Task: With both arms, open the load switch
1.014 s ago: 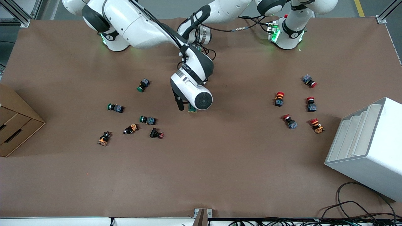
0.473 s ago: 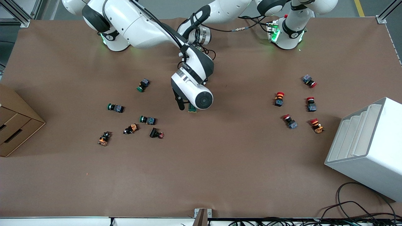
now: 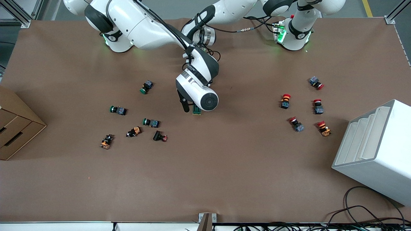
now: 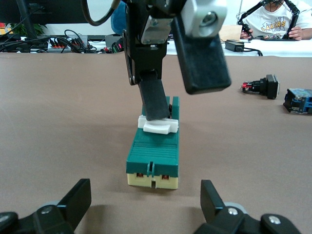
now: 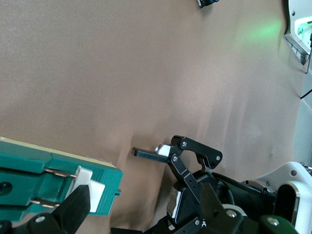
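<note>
- Load switch (image 4: 153, 156) lies flat mid-table, long axis running toward the front camera; white lever (image 4: 158, 125) on top.
- Right gripper (image 4: 178, 90) spread open, one finger (image 4: 155, 100) touching the lever.
- Left gripper (image 4: 144, 207) open, low beside the switch's end, gripping nothing.
- Push buttons (image 3: 150, 122) scattered well apart.

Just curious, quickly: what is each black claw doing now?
Left gripper: open, empty, facing the dark green rectangular load switch.
Right gripper: open, one finger on its white lever.

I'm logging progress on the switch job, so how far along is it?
Done: both hands have reached the load switch at mid-table. In hand: one finger of the right hand touches its white lever; the left hand, open, flanks the switch's end without gripping. Left: grip the body and throw the lever.
</note>
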